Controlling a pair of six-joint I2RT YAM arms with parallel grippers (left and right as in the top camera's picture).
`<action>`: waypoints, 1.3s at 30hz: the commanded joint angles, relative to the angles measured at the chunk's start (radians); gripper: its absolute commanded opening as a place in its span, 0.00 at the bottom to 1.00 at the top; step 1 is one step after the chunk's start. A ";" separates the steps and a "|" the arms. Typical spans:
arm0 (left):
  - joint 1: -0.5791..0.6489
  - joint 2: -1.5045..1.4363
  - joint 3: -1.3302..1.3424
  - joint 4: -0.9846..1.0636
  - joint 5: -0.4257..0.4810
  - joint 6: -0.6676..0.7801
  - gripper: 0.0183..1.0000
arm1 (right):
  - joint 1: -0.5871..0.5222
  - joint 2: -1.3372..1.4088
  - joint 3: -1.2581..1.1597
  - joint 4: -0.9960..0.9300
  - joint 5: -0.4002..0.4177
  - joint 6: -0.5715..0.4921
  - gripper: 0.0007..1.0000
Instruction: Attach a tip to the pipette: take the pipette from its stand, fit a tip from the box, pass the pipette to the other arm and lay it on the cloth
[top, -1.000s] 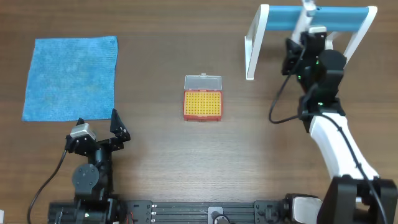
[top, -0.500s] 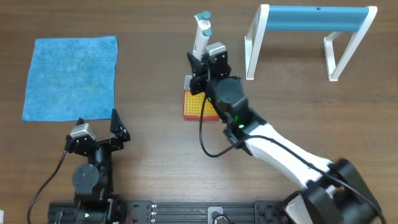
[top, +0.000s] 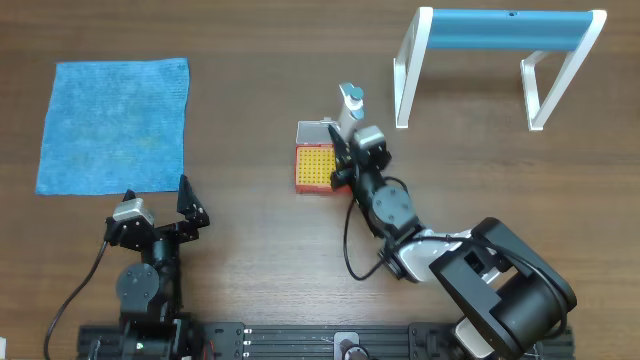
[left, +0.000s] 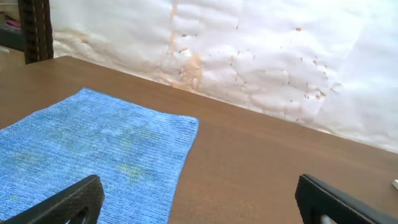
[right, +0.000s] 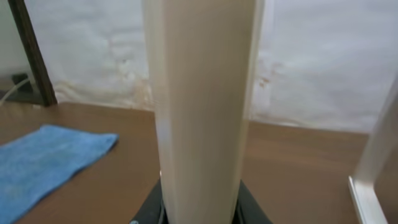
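Tip-fitting seems in hand: the right gripper (top: 352, 152) clamps the pipette (top: 349, 100) upright at the tip box (top: 315, 168), table centre. Next, probably, a straight, aligned push onto one tip. The left gripper (top: 157, 203) rests spread-fingered at 7 o'clock, with the cloth (top: 113, 125) at 10.

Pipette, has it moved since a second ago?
Yes. Held in the right gripper, the pipette has gone left in the top view, from the stand to the tip box.
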 joint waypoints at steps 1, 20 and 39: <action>-0.001 -0.005 -0.002 -0.004 -0.015 0.005 1.00 | 0.001 -0.010 -0.017 0.010 -0.058 -0.024 0.07; -0.001 -0.005 -0.002 -0.004 -0.015 0.005 1.00 | 0.001 0.077 0.046 -0.022 -0.175 -0.066 0.07; -0.001 -0.005 -0.002 -0.004 -0.015 0.005 0.99 | 0.000 0.083 0.045 -0.103 -0.169 -0.058 0.07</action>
